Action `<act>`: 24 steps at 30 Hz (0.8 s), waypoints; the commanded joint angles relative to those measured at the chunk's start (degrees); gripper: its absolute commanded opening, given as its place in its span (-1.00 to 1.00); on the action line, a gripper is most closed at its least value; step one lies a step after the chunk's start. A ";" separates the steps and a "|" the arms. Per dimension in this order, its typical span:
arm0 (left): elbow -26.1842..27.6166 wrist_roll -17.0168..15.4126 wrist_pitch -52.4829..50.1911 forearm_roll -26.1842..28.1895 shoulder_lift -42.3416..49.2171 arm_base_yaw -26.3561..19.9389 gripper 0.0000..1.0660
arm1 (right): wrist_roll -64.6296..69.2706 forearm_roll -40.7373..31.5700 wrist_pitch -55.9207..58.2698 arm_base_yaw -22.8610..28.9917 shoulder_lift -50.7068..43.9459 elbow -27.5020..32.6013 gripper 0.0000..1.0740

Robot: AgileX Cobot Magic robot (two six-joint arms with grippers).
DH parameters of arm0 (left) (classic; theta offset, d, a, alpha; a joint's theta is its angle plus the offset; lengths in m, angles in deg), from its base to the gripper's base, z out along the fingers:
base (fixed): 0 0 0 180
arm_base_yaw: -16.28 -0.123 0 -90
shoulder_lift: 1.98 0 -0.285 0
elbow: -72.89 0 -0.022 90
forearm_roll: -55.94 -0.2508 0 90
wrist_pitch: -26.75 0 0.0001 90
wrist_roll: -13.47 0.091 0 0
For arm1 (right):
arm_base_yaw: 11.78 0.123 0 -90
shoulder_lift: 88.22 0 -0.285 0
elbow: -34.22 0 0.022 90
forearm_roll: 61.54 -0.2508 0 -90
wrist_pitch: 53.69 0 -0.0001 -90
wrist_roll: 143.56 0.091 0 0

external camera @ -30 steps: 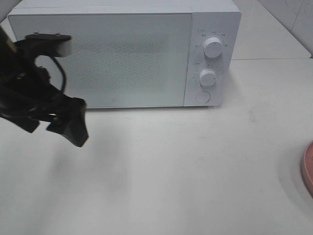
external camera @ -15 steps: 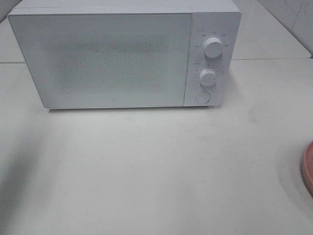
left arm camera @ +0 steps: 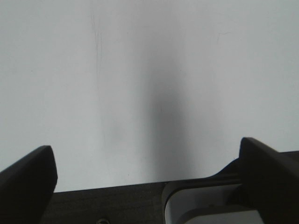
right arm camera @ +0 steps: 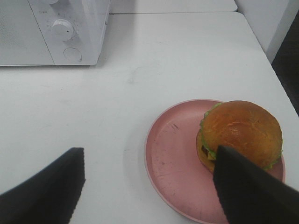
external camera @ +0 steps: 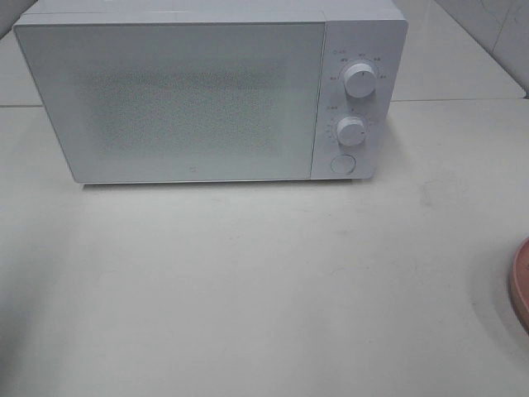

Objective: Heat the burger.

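The burger (right arm camera: 240,133), with a shiny brown bun and green lettuce showing at its rim, sits on the far side of a round pink plate (right arm camera: 170,154) in the right wrist view. My right gripper (right arm camera: 149,191) hovers above the plate's near side, open and holding nothing. One of its dark fingers (right arm camera: 247,191) overlaps the burger's edge in the picture. The white microwave (external camera: 207,91) stands at the back with its door shut. My left gripper (left arm camera: 149,186) is open over bare white table. Neither arm shows in the exterior high view.
The microwave has two white knobs (external camera: 359,80) and a round button (external camera: 342,164) on its right panel. Only a sliver of the pink plate (external camera: 521,285) shows at the right edge of the exterior high view. The table's right edge (right arm camera: 275,70) runs near the plate.
The left arm, which stood in front of the microwave's left side a second ago, has drawn back out of the exterior high view. The microwave and plate have not moved.
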 commanded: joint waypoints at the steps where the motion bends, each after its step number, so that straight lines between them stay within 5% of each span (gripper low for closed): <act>1: -3.15 -0.34 -1.66 -0.11 5.96 -0.17 0.84 | -0.34 -0.06 -0.69 -0.29 -1.72 0.00 0.40; 4: -7.05 -0.46 -3.72 -0.06 12.61 -0.17 0.84 | -0.34 -0.06 -0.69 -0.29 -1.72 0.00 0.40; 24: -8.82 -2.06 1.09 -0.29 35.52 -0.17 0.84 | -0.34 -0.06 -0.69 -0.29 -1.72 0.00 0.40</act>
